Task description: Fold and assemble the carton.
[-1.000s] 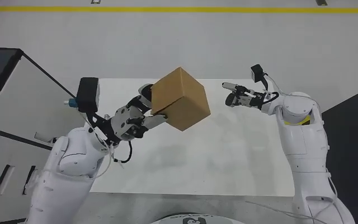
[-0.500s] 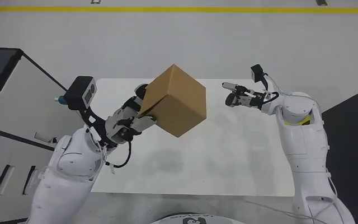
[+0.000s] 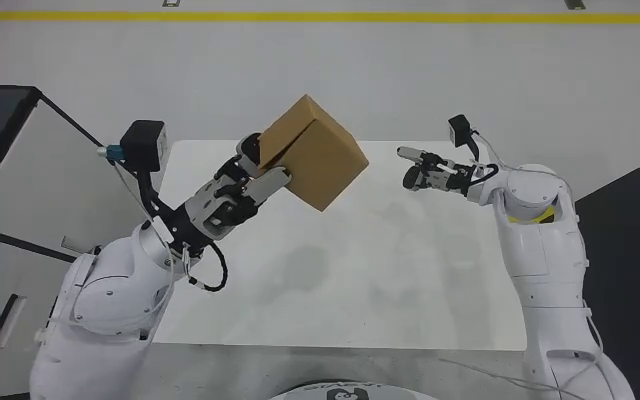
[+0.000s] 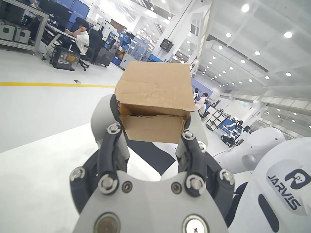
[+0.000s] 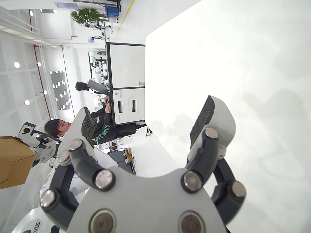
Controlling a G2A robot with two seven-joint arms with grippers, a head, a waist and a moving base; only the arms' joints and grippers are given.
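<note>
Top view: the left gripper (image 3: pixel 268 166) is clasping the carton (image 3: pixel 312 150) by one end and is holding it tilted in the air above the far left part of the table (image 3: pixel 400 280), well clear of the tabletop. The right gripper (image 3: pixel 405 166) is hanging over the table's far right corner, jaws spread and grasping nothing, with bare tabletop lying between it and the carton. Left wrist view: the left gripper (image 4: pixel 151 122) is pressing its fingers (image 4: pixel 112 109) on opposite sides of the carton (image 4: pixel 153 90), whose two end flaps are standing slightly apart, leaving a narrow gap. Right wrist view: the right gripper (image 5: pixel 148 107) is hovering released beside the table (image 5: pixel 218 49) edge; the carton (image 5: pixel 12 161) is showing cut off at the left edge of the view.
</note>
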